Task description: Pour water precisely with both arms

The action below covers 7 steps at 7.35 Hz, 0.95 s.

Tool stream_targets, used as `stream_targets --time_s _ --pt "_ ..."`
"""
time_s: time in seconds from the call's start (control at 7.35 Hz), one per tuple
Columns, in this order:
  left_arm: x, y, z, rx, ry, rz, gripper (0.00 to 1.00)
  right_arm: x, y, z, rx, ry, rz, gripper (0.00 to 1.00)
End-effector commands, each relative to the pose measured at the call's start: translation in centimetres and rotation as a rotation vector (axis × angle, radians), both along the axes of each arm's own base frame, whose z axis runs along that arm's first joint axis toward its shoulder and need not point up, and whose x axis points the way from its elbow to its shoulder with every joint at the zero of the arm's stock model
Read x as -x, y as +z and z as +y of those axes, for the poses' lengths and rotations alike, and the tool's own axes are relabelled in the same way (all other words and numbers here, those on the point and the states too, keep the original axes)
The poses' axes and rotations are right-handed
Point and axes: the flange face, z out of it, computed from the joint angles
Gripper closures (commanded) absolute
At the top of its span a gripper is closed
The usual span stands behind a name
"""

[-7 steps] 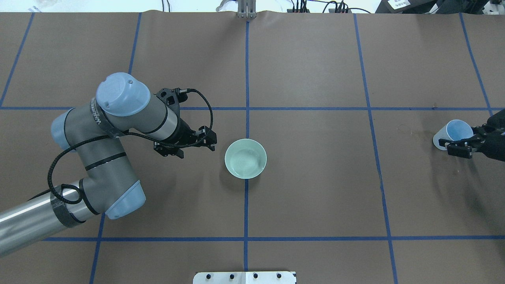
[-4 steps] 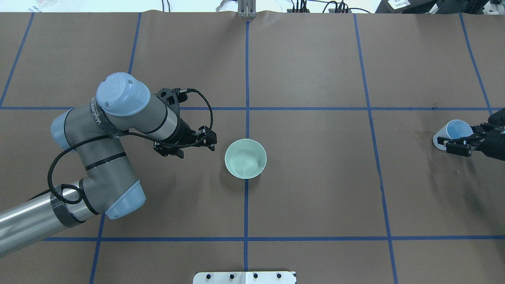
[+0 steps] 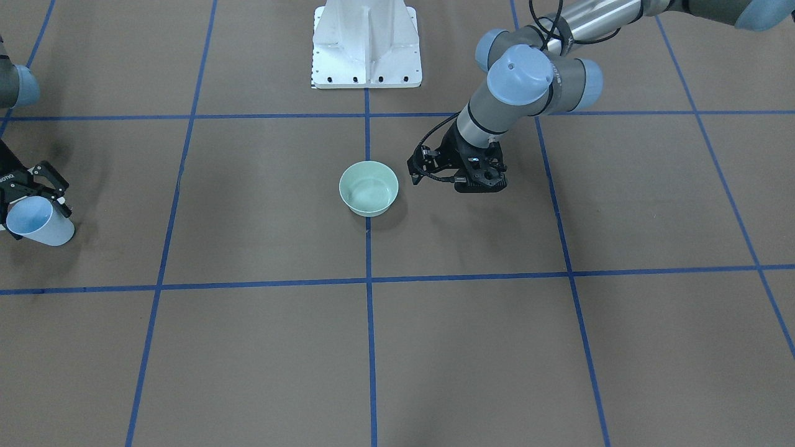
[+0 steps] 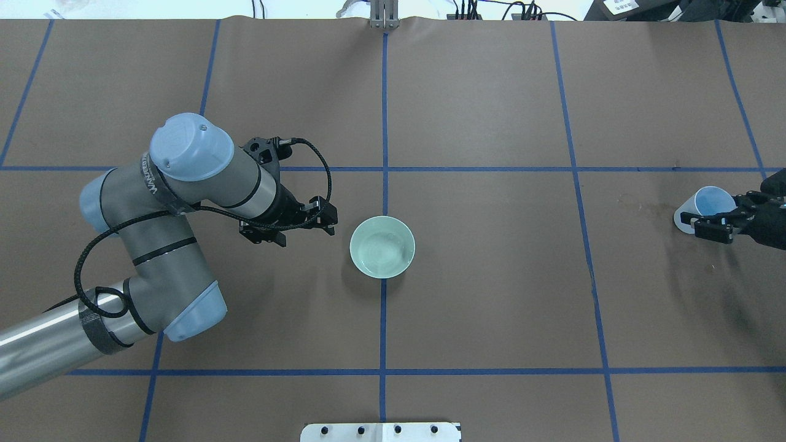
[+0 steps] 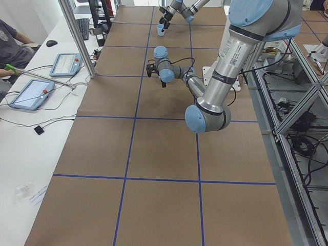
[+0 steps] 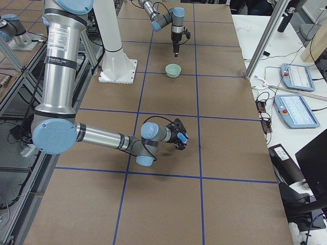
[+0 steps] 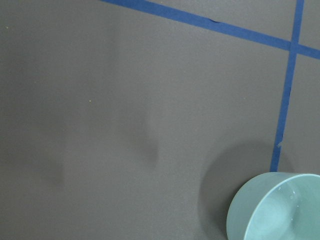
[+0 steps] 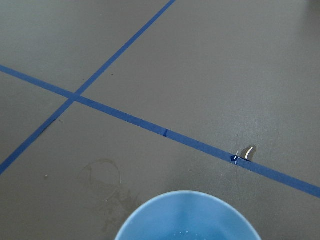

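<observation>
A pale green bowl (image 4: 382,247) stands at the table's centre, and faint glints of water (image 4: 385,253) show in its bottom. My left gripper (image 4: 301,224) hangs just beside the bowl, pointing down, open with nothing in it; its wrist view catches only the bowl's rim (image 7: 274,210). At the far right my right gripper (image 4: 721,218) is starting to close around a light blue cup (image 4: 706,204), standing upright on the table. From the front the cup (image 3: 37,225) stands upright with its mouth open to that camera. Tiny droplets show inside the cup (image 8: 187,220).
The white pedestal base (image 3: 366,43) stands behind the bowl. A damp stain (image 8: 102,175) marks the brown paper near the cup. Blue tape lines (image 4: 384,123) grid the table. A seated person (image 5: 13,43) and tablets (image 5: 31,95) are beyond the far edge.
My right gripper has started to close around the cup, which has not moved. My left arm and the bowl have not moved.
</observation>
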Motion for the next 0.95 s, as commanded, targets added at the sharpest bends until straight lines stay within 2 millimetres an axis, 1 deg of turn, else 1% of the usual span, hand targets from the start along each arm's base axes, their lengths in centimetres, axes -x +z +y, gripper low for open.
stream_targets --time_s 0.0,0.14,0.27,0.41,0.54,0.68,0.82 --pt "0.0 -0.2 0.0 -0.001 0.000 0.003 0.00 0.3 -0.9 -0.4 -0.014 0.000 -0.011 0.48" --pt "0.0 -0.2 0.1 0.000 0.001 0.003 0.00 0.7 -1.5 -0.8 -0.025 0.000 -0.020 0.58" --pt "0.1 -0.4 0.1 -0.003 0.000 0.006 0.00 1.3 -2.3 -1.6 -0.031 -0.001 -0.026 0.61" --pt "0.4 -0.6 0.0 -0.005 -0.003 0.010 0.00 2.3 -3.9 -2.8 -0.049 -0.001 -0.042 0.63" --pt "0.6 -0.7 -0.1 -0.006 -0.005 0.013 0.00 3.8 -6.6 -4.7 -0.044 0.000 -0.036 0.64" --pt "0.7 -0.8 -0.2 -0.007 -0.008 0.015 0.00 5.6 -12.0 -7.0 -0.026 0.000 -0.022 0.63" --pt "1.5 -0.6 -1.0 -0.004 -0.020 0.012 0.00 7.3 -18.1 -9.1 0.006 0.001 0.008 0.63"
